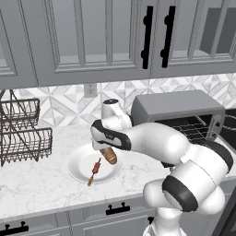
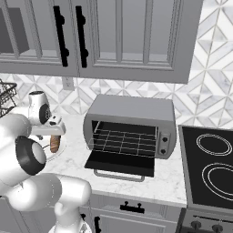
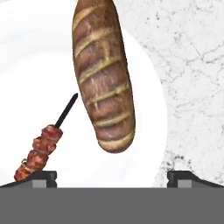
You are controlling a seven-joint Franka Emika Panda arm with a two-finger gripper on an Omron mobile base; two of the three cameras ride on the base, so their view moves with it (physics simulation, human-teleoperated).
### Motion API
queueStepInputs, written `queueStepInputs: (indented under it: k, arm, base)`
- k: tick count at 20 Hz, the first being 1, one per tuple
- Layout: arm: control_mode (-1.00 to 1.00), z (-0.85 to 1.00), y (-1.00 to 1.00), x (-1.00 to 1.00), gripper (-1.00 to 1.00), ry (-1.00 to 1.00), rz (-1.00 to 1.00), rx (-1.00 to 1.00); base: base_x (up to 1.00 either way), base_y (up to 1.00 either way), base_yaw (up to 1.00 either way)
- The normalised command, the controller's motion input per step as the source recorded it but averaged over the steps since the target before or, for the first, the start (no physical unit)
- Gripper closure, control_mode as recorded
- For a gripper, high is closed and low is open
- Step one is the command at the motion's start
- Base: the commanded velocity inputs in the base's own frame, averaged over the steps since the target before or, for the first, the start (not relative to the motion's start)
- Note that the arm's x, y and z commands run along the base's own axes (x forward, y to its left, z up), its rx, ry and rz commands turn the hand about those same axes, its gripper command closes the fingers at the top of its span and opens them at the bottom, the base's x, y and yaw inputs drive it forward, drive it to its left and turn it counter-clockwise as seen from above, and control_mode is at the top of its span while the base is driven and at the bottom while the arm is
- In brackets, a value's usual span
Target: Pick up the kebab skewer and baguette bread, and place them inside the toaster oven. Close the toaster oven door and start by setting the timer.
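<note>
A grey-cabinet kitchen with a white marble counter [image 1: 41,184] and patterned tile backsplash.

Left base view: a white plate [image 1: 78,167] sits at centre, with the kebab skewer [image 1: 94,171] lying at its 7 o'clock and the baguette bread [image 1: 109,156] at 2 o'clock, partly under the arm's wrist. A dark dish rack [image 1: 20,133] stands at 9 o'clock of the plate.

Right base view: the toaster oven [image 2: 129,127] sits at 3 o'clock of the plate, its toaster oven door [image 2: 120,164] already dropped open, the wire shelf bare.

Hand view: the gripper [image 3: 112,177] hovers over the plate, jaws spread wide and holding nothing; the baguette lies between and beyond the tips, the skewer toward 8 o'clock.

Judging from this, nothing has been loaded: both foods, closing the door and setting the timer all remain.
</note>
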Motion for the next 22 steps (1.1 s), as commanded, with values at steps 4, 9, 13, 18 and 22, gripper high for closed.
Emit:
queueStepInputs:
  k: [4, 9, 13, 18, 22]
  arm:
    - [-1.0, -0.13, 0.14, 0.3, -1.0, 0.0, 0.0, 0.0]
    - [-1.0, -0.27, 0.0, 0.19, -1.0, 0.0, 0.0, 0.0]
    - [-1.0, -0.28, 0.0, 0.19, -1.0, 0.0, 0.0, 0.0]
    - [-1.0, -0.21, 0.0, 0.32, -1.0, 0.0, 0.0, 0.0]
    - [-1.0, -0.12, 0.0, 0.15, -1.0, 0.0, 0.0, 0.0]
  base:
    - [0.0, 0.0, 0.0]
    - [0.0, 0.0, 0.0]
    - [0.0, 0.0, 0.0]
    - [0.0, 0.0, 0.0]
    - [0.0, 0.0, 0.0]
